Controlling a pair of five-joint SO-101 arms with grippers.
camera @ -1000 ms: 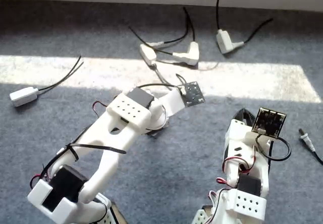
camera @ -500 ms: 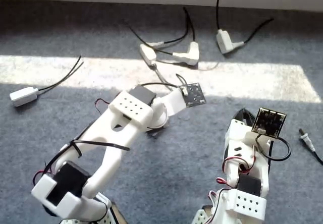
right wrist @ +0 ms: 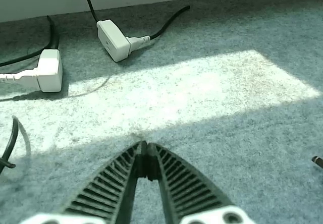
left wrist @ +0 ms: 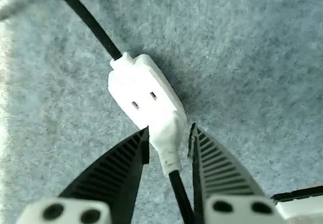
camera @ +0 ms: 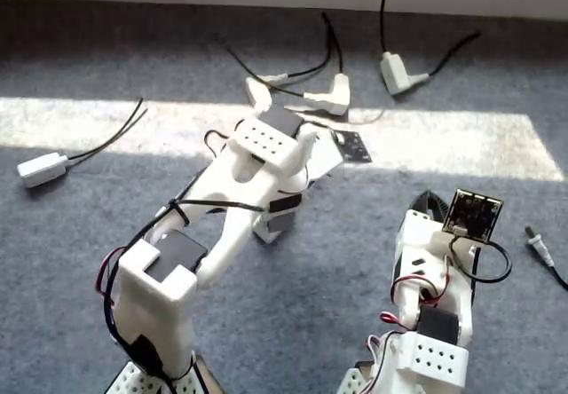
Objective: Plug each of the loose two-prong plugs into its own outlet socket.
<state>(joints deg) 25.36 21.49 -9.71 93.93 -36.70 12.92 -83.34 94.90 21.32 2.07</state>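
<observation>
Presently the left pincer (left wrist: 168,131) sat low over the grey carpeted worktop (camera: 355,261). Its two black fingers (left wrist: 126,158) stood a narrow way apart, one on either side of a white plug in the end of a white outlet socket (left wrist: 146,95). They were very close to the plug, but contact could not be made out. The socket lay flat with its two slots facing up. A black cord (left wrist: 179,193) ran out of the plug between the fingers. In the high view this socket lay in the middle of the frame, at the tip of the left arm.

The right pincer (right wrist: 147,159) was closed, fingers pressed together and holding nothing, over bare carpet in the lower right.

A second white socket (camera: 395,74) lay at the upper right. An L-shaped white connector (camera: 330,95) lay beyond the left arm's tip. Another white connector (camera: 40,169) lay at the far left. A small white plug (camera: 537,243) lay at the right edge, well apart from the sockets.
</observation>
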